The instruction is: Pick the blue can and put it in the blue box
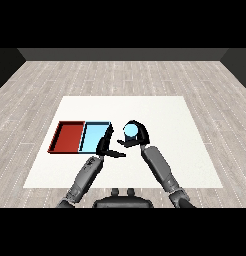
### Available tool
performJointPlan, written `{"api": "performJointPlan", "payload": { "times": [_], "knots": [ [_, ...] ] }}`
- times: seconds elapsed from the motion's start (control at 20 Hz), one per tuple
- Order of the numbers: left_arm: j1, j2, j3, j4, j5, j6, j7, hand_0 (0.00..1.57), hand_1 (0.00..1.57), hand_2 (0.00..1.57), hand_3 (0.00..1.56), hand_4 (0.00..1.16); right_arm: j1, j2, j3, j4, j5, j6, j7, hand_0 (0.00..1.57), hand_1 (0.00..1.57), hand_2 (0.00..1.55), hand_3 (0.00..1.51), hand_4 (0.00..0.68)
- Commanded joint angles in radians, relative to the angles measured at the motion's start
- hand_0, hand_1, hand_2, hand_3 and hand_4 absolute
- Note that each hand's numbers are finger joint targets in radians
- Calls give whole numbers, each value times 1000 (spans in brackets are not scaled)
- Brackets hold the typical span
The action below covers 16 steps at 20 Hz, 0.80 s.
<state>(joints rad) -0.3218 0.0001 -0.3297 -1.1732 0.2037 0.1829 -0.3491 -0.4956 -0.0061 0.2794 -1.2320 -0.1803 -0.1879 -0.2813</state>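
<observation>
The blue can (pixel 130 131) is seen from above as a light blue disc, held just right of the light blue tray (pixel 93 136). My right hand (pixel 137 136) is curled round the can, fingers wrapping its far and right sides. The can is near the tray's right edge, outside it. My left hand (pixel 107 146) hovers at the tray's near right corner with fingers extended and thumb pointing right, holding nothing.
The red tray (pixel 67 137) lies directly left of the light blue tray, sharing a wall. Both sit on the left half of the white table (pixel 165 115). A grey plank floor surrounds the table.
</observation>
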Motion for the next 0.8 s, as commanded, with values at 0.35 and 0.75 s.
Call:
{"api": "performJointPlan", "payload": {
  "times": [0.35, 0.75],
  "knots": [
    [-37, 0, -137, -17, 68, 132, 63, 0, 0, 0, 0, 0, 40, 6, 59, -26, -5, 5, -37, 1397, 1397, 1450, 1411, 677],
    [-115, 0, -156, 162, 164, 86, -84, 0, 0, 0, 0, 0, -22, 6, 88, -97, -4, -46, 70, 1408, 1408, 1429, 1391, 651]
  ]
}}
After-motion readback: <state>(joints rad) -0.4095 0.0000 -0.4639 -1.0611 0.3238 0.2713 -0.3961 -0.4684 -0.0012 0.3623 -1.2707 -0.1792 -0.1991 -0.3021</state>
